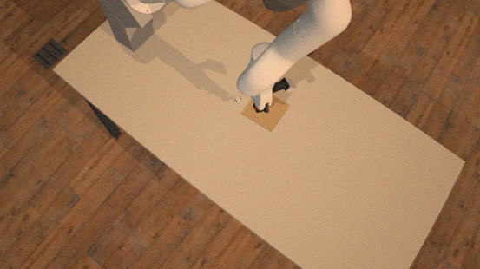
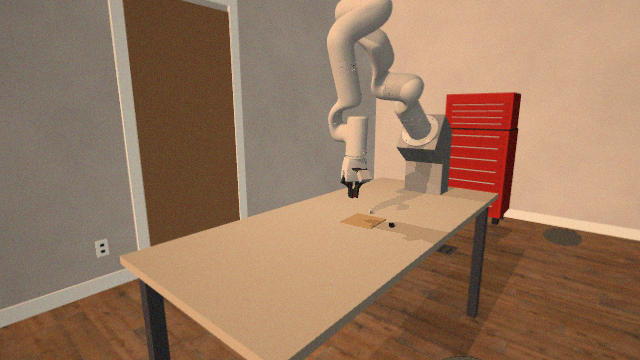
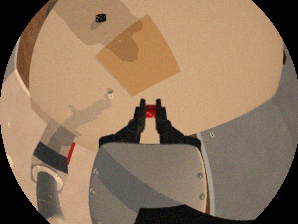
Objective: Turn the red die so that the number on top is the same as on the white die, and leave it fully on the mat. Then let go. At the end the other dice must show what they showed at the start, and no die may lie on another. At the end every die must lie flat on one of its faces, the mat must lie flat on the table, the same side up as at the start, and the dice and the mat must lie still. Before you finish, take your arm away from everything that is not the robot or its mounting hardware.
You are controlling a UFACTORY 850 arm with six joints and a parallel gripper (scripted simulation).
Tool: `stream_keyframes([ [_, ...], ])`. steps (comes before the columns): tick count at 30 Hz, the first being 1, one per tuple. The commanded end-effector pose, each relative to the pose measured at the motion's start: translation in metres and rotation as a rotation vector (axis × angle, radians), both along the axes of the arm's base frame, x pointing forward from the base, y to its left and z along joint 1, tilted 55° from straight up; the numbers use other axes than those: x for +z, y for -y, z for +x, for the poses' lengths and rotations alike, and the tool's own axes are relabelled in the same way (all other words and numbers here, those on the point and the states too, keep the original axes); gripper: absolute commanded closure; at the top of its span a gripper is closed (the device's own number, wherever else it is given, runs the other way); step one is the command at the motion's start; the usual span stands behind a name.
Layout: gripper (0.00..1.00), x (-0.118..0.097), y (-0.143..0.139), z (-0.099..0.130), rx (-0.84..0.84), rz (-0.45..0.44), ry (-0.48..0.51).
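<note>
Pincer (image 1: pixel 261 107) (image 2: pixel 353 196) (image 3: pixel 150 105) grips the red die (image 1: pixel 256 107) (image 2: pixel 354 196) (image 3: pixel 150 111) above the tabletop (image 1: pixel 334 165) (image 2: pixel 280 260) (image 3: pixel 225 60); you're likely mid-turn. Next, settle its orientation, then lower it squarely inside the mat (image 1: pixel 271 120) (image 2: pixel 361 220) (image 3: pixel 150 60).

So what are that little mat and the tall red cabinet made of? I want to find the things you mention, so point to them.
The mat (image 1: pixel 274 117) (image 2: pixel 361 220) (image 3: pixel 145 60) looks like cork or thin wood with a matt finish: plain tan, no shine. The red cabinet (image 2: pixel 475 155) seems to be painted metal, judging by its even colour and crisp edges, though plastic is possible.
</note>
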State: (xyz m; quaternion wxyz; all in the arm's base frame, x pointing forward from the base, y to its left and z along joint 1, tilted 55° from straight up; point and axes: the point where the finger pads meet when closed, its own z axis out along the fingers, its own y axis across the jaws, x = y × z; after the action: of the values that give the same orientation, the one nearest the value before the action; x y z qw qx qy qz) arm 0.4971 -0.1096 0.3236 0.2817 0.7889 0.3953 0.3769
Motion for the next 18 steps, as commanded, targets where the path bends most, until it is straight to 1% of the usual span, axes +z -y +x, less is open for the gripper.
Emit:
stream_keyframes([
  [1, 0.89, 0.002, -0.006, 0.002, -0.064, 0.122, 0.018],
  [2, 0.89, 0.004, -0.009, 0.003, -0.102, 0.181, 0.027],
  [3, 0.89, 0.004, -0.010, 0.003, -0.108, 0.190, 0.029],
  [4, 0.89, 0.004, -0.012, 0.004, -0.136, 0.233, 0.035],
  [9, 0.89, 0.007, -0.020, 0.005, -0.230, 0.376, 0.057],
  [12, 0.89, 0.007, -0.020, 0.006, -0.231, 0.378, 0.057],
  [14, 0.89, 0.009, -0.027, 0.007, -0.304, 0.489, 0.073],
  [17, 0.89, 0.010, -0.029, 0.007, -0.337, 0.540, 0.079],
  [18, 0.89, 0.011, -0.032, 0.008, -0.368, 0.587, 0.086],
])
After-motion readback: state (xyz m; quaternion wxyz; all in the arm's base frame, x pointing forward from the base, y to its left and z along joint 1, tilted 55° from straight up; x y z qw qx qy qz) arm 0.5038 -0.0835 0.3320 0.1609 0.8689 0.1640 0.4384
